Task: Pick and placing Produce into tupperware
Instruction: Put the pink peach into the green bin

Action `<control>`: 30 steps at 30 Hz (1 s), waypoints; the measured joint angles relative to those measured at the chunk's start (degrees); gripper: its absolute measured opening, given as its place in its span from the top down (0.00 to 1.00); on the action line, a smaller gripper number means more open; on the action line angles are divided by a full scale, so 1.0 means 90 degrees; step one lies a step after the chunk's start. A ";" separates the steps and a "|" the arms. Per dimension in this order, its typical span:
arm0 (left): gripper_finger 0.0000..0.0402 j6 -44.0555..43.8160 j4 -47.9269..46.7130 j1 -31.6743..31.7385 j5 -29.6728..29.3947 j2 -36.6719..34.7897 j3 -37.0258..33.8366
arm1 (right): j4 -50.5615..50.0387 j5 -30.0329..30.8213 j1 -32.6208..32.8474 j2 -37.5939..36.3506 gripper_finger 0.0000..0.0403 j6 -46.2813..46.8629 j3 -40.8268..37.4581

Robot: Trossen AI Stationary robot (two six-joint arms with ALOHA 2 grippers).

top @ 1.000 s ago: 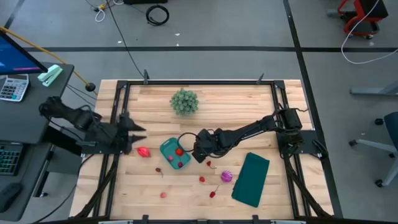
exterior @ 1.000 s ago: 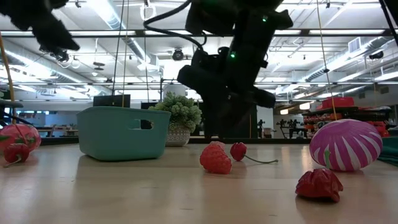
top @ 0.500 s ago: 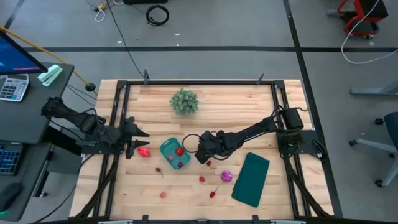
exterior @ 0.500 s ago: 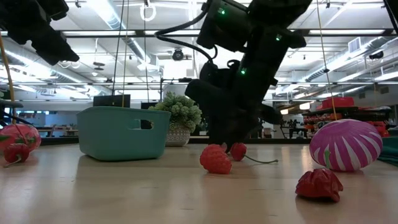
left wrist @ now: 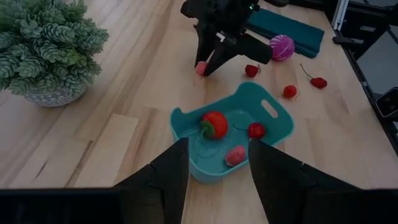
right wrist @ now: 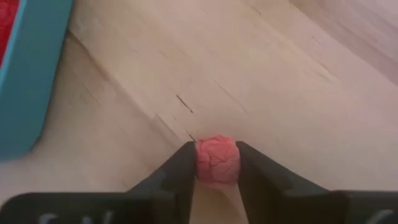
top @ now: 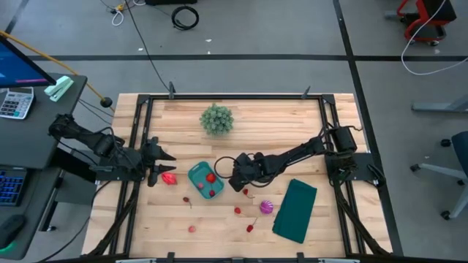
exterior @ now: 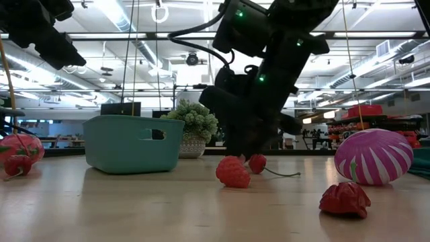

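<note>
The teal tupperware (top: 199,175) sits left of the table's middle with three red and pink pieces of produce in it (left wrist: 214,124). Just right of it my right gripper (top: 235,185) slants down to the table, shut on a small pink piece (right wrist: 217,160). My left gripper (top: 162,166) hovers open at the table's left edge, above a red piece (top: 169,178) lying on the wood. A red cherry (top: 246,193), more small red pieces (top: 238,210) and a purple round piece (top: 266,207) lie on the table nearer the front. My right gripper pinches the pink piece by two opposite sides (right wrist: 200,159) between its two fingertips (right wrist: 184,163). The fingers come slanting down from the table's right side. The piece rests on the wooden table top.
A spiky green plant in a pot (top: 217,119) stands at the far middle. A flat dark-green slab (top: 295,210) lies at the near right. Black frame rails (top: 139,131) run along the table's edges. Bare wood lies between the plant and the tub.
My right gripper has sunk toward the table beside the tupperware and tipped more steeply downward, its fingertips coming down by the red pieces there. The produce and the tub have stayed where they were.
</note>
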 joint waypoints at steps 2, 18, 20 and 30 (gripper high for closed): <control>0.57 0.0001 -0.0002 0.0000 0.0000 0.0000 0.0000 | 0.0059 -0.0056 -0.0002 -0.0039 0.78 -0.0011 -0.0007; 0.57 0.0168 -0.0002 0.0002 -0.0005 0.0006 0.0005 | 0.1361 0.0707 0.0202 -0.0250 0.80 -0.1715 0.1480; 0.57 0.0163 -0.0001 0.0002 -0.0005 0.0005 0.0005 | 0.2027 0.0555 0.0299 -0.0251 0.80 -0.2142 0.1498; 0.57 0.0135 0.0176 0.0002 -0.0005 0.0007 0.0005 | 0.2115 0.0108 0.0479 -0.0059 0.80 -0.2506 0.1489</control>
